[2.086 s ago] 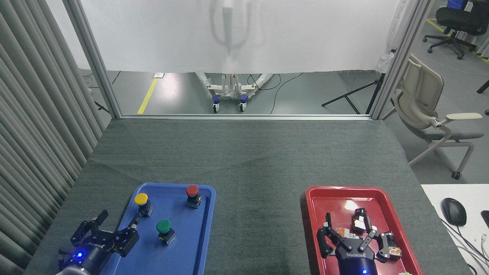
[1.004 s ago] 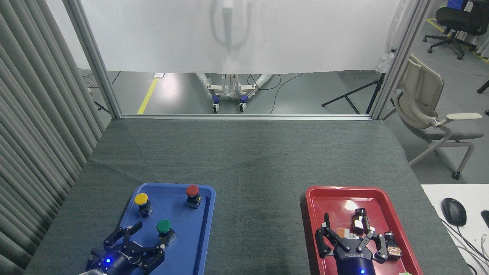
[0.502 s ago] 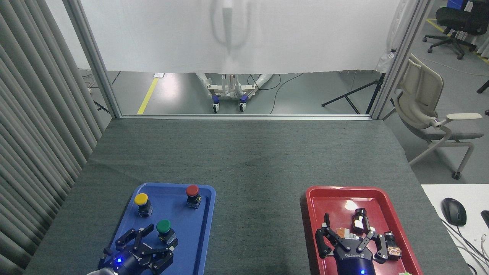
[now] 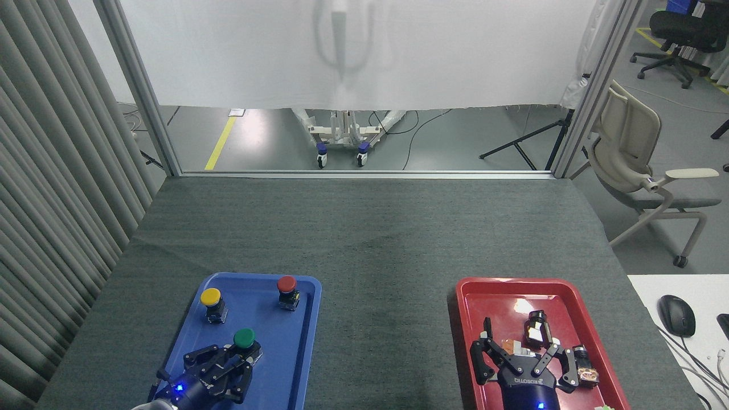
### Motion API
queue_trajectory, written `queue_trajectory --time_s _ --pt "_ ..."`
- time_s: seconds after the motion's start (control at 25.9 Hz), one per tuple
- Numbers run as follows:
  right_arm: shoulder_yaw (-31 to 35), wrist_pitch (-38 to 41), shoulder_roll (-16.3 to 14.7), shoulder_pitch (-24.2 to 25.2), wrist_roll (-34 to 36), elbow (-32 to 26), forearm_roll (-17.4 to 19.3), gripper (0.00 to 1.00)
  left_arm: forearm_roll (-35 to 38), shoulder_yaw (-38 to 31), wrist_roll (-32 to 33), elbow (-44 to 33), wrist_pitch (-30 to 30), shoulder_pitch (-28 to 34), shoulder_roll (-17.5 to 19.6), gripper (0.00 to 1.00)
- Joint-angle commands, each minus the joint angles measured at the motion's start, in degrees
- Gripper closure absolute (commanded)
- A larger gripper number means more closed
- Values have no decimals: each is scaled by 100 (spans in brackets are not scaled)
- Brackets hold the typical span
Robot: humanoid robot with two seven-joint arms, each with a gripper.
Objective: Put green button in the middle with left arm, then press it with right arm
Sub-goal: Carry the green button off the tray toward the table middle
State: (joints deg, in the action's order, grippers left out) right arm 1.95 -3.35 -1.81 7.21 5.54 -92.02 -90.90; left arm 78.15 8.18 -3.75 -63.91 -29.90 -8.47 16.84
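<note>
Left arm (image 4: 228, 364) jaws closing round green button (image 4: 244, 338), grip unclear; right arm (image 4: 521, 356) jaws apart

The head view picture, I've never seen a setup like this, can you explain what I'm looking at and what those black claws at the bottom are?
You are looking through a camera in a humanoid robot's head, aimed forward and down at a table covered in dark grey cloth. The two black claws are the robot's own grippers. The left gripper is over a blue tray, its fingers drawn in at the body of the green button; whether it has a firm grip I cannot tell. A yellow button and a red button stand farther back in that tray. The right gripper hangs open over a red tray that holds a few small parts, and it holds nothing.
</note>
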Motion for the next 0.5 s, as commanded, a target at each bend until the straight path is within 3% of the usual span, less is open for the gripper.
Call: queue_trajectory --time_s 0.0,0.27,0.46 --pt "7 1 -13 -9 0 0 2 0 -11 -1 6 -113 -112 12 12 95" --pt "7 1 -13 -9 0 0 2 0 -20 -1 6 -623 -165 -155 -67 97" --pt "69 1 -4 -9 0 0 2 0 16 377 32 -508 -165 -691 -559 97"
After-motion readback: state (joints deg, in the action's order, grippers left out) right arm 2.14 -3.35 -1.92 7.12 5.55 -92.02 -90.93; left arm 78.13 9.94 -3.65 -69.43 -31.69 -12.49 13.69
